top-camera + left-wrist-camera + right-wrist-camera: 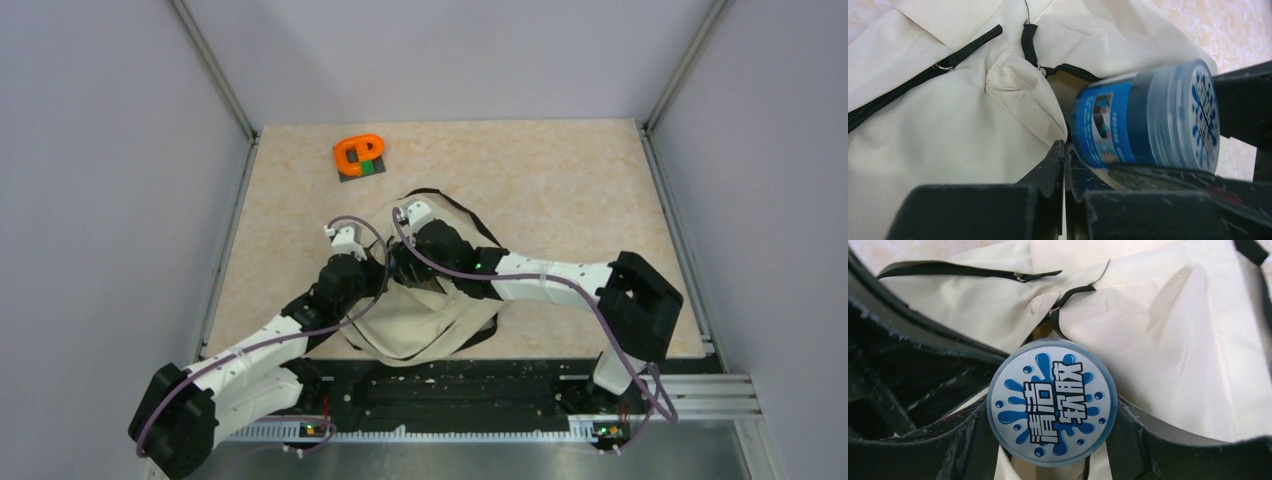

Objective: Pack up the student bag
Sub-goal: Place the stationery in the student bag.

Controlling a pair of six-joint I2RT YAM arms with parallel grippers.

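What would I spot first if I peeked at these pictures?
Probably the round blue plastic jar with the splashy lid, pinched in the right gripper over the big beige fabric student bag. Next, the bright orange plastic thing on the far-left part of the table.

Bag (420, 335): big soft cream-beige fabric backpack, lying slumped and creased on the worktop (560, 180), near the front edge, about centre. Black zippers (893, 95) run across its upper face. One is parted into a small gap, with the fabric folded and bunched beside it. A black strap (1250, 251) shows along the bag's edge.
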